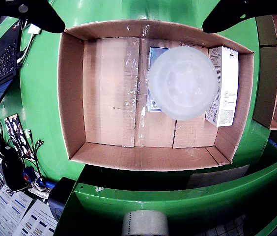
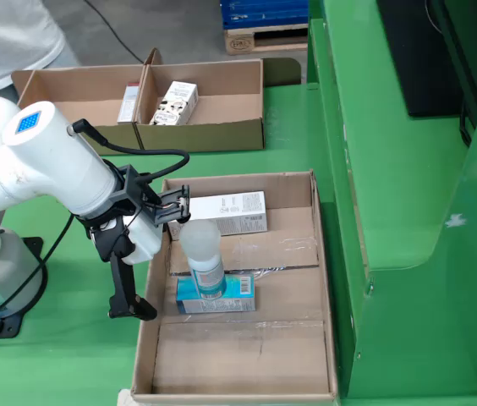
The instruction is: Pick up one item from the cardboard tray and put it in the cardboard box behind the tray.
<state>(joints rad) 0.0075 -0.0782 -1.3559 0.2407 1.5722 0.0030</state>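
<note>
The black two-finger gripper (image 2: 141, 254) hangs wide open, holding nothing, over the left wall of the shallow cardboard tray (image 2: 319, 279). Inside the tray, a translucent white bottle (image 2: 201, 254) stands just to the right of its fingers, untouched.

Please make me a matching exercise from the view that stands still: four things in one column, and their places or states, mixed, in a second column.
1. white box
2. blue box
3. clear bottle
4. patterned carton

a. stands upright
b. right compartment of the rear box
c. far end of the tray
d. lies flat, middle of the tray

Pairs: 1-c, 2-d, 3-a, 4-b
</note>
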